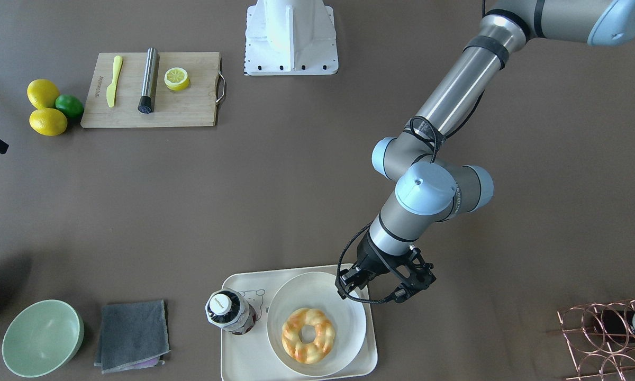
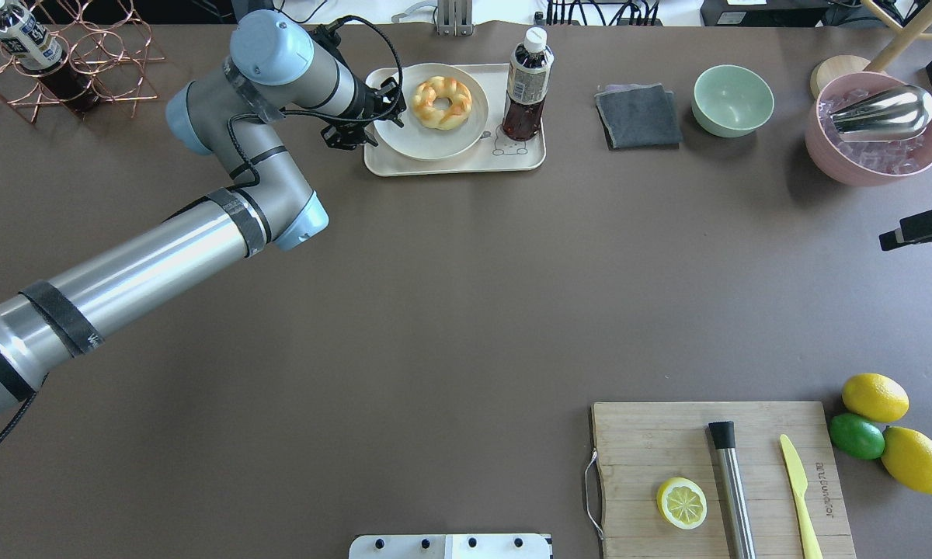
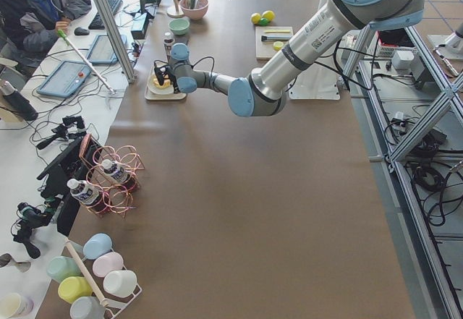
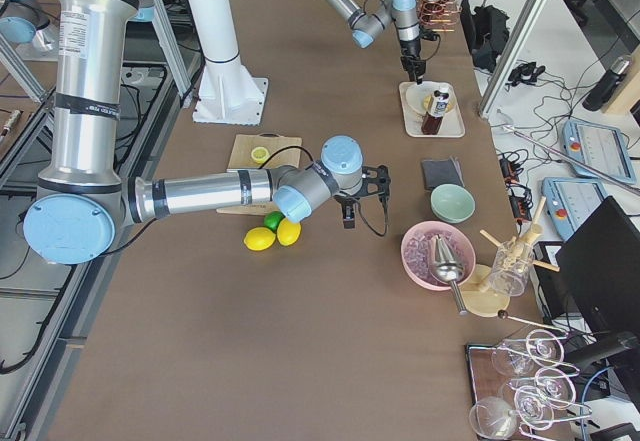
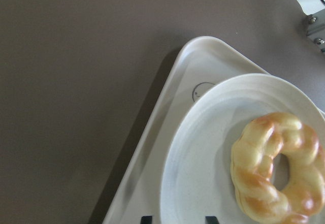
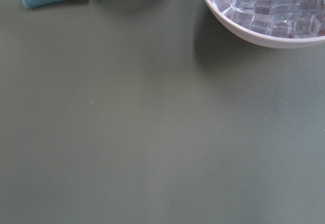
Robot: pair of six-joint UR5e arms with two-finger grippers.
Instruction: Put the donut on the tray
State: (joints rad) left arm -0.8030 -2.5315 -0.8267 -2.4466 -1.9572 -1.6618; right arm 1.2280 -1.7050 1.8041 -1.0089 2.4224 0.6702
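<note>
The braided golden donut (image 1: 295, 344) lies in a round white plate (image 1: 317, 293) that stands on the cream tray (image 1: 243, 352). They also show in the overhead view: the donut (image 2: 423, 105), the plate (image 2: 419, 141), the tray (image 2: 454, 165). My left gripper (image 1: 373, 291) is open and empty, low at the plate's edge beside the donut. In the left wrist view the donut (image 5: 254, 176) sits on the plate (image 5: 203, 158), and the plate's rim lies between my fingertips (image 5: 146, 219). My right gripper (image 2: 920, 229) hangs at the table's edge, far from the tray; it is empty, but I cannot tell whether it is open or closed.
A dark drink bottle (image 2: 524, 85) stands on the tray beside the plate. A grey cloth (image 2: 638, 116), a green bowl (image 2: 732, 101) and a pink ice bowl (image 2: 874, 128) lie beyond. A copper wire rack (image 2: 62, 54) is behind the left arm. The cutting board (image 2: 714, 481) is near the robot.
</note>
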